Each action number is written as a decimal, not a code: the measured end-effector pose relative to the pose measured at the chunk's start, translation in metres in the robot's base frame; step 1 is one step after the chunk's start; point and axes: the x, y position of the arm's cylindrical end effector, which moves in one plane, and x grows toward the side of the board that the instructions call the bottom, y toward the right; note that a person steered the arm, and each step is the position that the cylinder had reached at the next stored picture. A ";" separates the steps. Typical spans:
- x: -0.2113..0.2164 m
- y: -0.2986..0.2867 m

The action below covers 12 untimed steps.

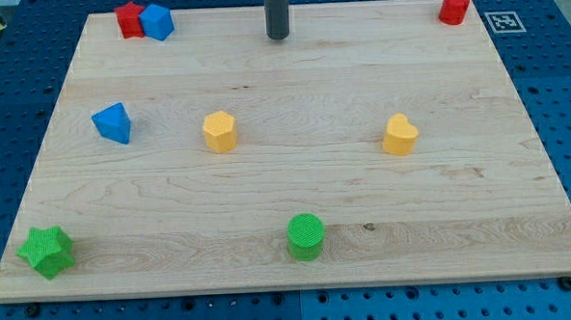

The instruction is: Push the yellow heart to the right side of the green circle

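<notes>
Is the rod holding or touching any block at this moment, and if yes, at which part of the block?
Nothing is held. My tip stands alone near the view's top, touching no block, far from the yellow heart block and the green circle block.

My tip [278, 36] stands at the view's top, well apart from the yellow heart [399, 135] and green circle [305, 236].

A pale wooden tabletop [287, 194] carries a red block [129, 19] touching a blue block [157, 22] at top left, a red block [455, 7] top right, a blue triangular block [113, 123], a yellow hexagonal block [220, 132] and a green star block [46, 251] at bottom left.
</notes>
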 end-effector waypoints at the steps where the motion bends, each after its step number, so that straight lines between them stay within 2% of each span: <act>1: 0.021 0.023; 2: 0.052 0.051; 3: 0.079 0.053; 4: 0.098 0.094; 6: 0.168 0.133; 7: 0.174 0.130; 8: 0.197 0.155; 10: 0.199 0.163; 11: 0.239 0.164; 12: 0.241 0.174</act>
